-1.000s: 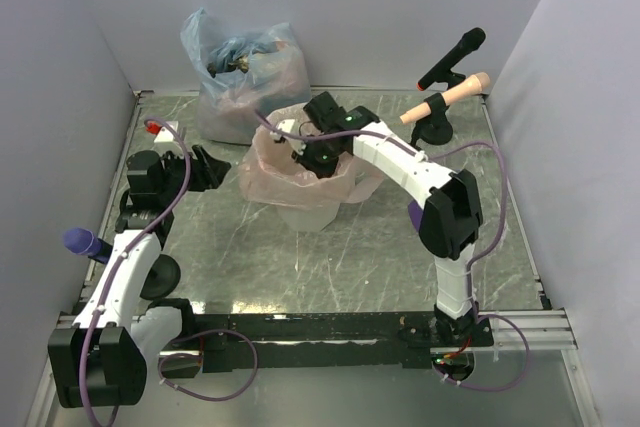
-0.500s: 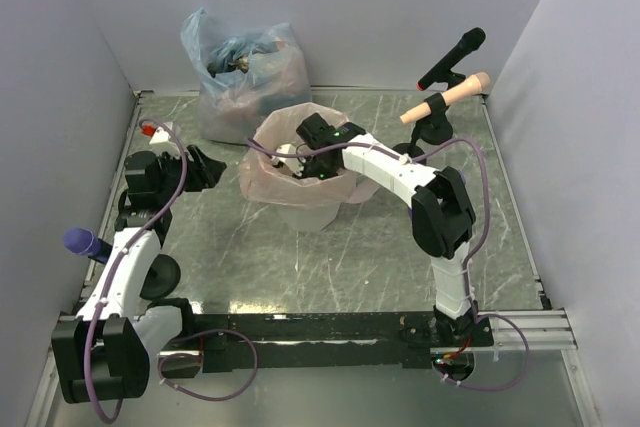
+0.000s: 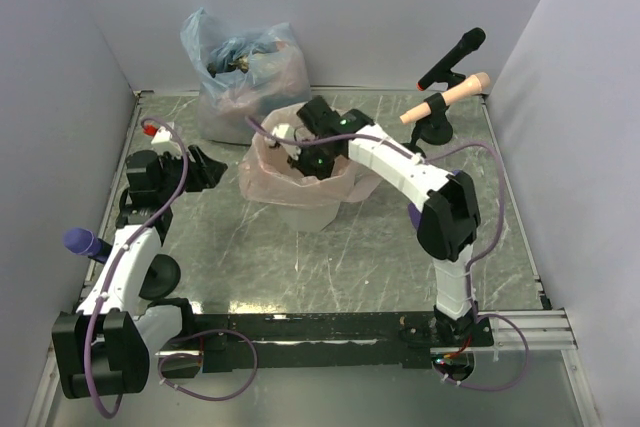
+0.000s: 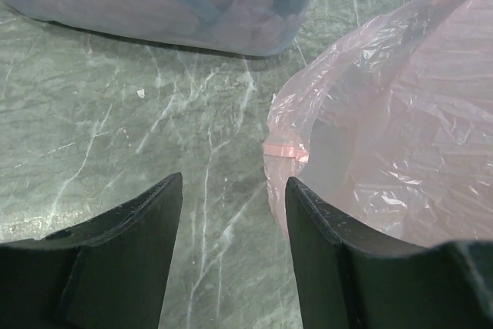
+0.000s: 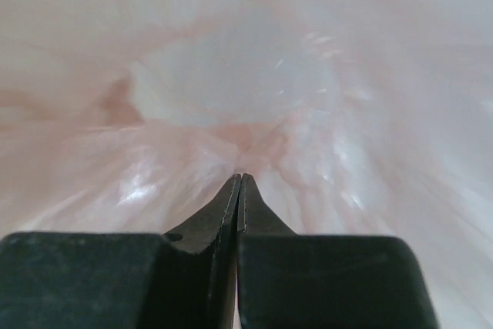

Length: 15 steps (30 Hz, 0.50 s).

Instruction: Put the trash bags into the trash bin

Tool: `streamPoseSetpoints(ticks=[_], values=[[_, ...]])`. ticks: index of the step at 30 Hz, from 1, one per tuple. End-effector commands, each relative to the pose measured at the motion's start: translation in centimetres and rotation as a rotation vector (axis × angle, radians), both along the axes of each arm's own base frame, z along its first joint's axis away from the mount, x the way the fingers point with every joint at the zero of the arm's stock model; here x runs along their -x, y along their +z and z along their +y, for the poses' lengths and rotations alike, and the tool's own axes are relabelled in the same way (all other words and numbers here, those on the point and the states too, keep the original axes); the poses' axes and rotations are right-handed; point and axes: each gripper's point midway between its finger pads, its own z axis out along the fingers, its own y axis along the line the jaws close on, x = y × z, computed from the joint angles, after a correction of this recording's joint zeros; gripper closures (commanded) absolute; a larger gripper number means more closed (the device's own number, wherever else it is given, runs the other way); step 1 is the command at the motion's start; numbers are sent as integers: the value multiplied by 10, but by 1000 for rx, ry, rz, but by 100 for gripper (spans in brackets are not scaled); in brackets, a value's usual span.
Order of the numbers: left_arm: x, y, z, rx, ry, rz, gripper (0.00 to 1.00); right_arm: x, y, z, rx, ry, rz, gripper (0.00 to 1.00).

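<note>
Pushing the pink bag [image 3: 262,172] down into the bin [image 3: 310,215] at frame centre, I judge; my right fingers [image 5: 239,190] sit closed inside it. Beside it my left fingers [image 3: 207,169] gape open; next the right ones should open.

The table [image 3: 300,267] has a grey-green marbled top, walled in by pale lilac panels [image 3: 400,7] on three sides. At its far right corner a black microphone [image 3: 455,55] and a peach-coloured one [image 3: 450,97] sit tilted on a dark stand [image 3: 435,127]. A purple-headed microphone [image 3: 85,244] sits by the left edge.
</note>
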Motion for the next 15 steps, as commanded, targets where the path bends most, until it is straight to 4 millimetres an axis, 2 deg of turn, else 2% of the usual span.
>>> streamPoseSetpoints(ticks=[1,4,5,6,8,9,11,12,14,15], values=[[-10,30,0,-25,-24,-85,39,2,122,3,-219,-87,-150,100],[-16,42,2,-53,-25,-99,39,-1,172,-1,-323,-134,-211,100],[-19,46,4,-64,-26,-101,38,-5,188,-6,-360,-167,-241,88],[-22,56,5,-78,-24,-122,38,-8,204,-12,-401,-209,-264,74],[-29,67,9,-86,-9,-124,37,-18,235,-29,-498,-314,-299,20],[-33,79,11,-90,9,-139,35,-22,250,-39,-551,-354,-305,1],[-41,98,16,-103,35,-151,29,-26,276,-58,-651,-399,-292,1],[-45,110,19,-108,47,-160,22,-33,285,-73,-672,-465,-314,1],[-55,133,23,-121,64,-181,17,-53,294,-108,-645,-680,-437,1],[-58,144,24,-125,68,-196,17,-56,296,-125,-626,-758,-490,1]])
